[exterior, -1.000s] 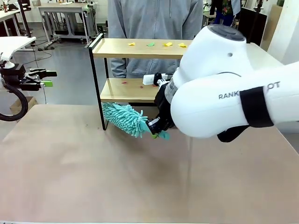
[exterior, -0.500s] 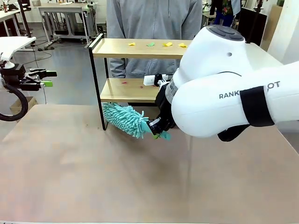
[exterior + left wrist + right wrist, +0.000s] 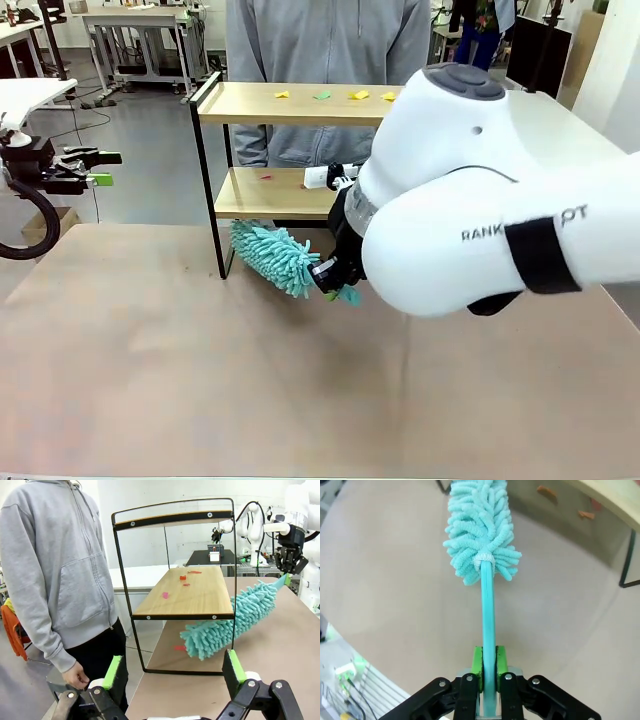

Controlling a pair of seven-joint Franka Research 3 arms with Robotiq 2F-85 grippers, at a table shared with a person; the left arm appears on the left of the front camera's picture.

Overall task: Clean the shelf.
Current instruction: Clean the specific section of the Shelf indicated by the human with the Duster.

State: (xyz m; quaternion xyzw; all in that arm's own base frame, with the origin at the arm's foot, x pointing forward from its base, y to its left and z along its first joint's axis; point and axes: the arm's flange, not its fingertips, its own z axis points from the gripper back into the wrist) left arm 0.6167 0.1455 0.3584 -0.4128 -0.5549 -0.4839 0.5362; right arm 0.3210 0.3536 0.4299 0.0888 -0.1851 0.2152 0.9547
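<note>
R pincer (image 3: 488, 663) clamped on teal duster (image 3: 271, 256) handle — head just below lower board of shelf (image 3: 291, 104), L pincer (image 3: 173, 670) apart

white arm (image 3: 450, 150), black tool (image 3: 488, 662), green pads (image 3: 478, 661)

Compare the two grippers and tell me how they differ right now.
The left gripper stands open and empty; the right gripper is shut on the handle of the teal duster. The left gripper hangs beyond the table's left edge, far from the shelf; the right gripper is just in front of it. Both are black with green pads.
</note>
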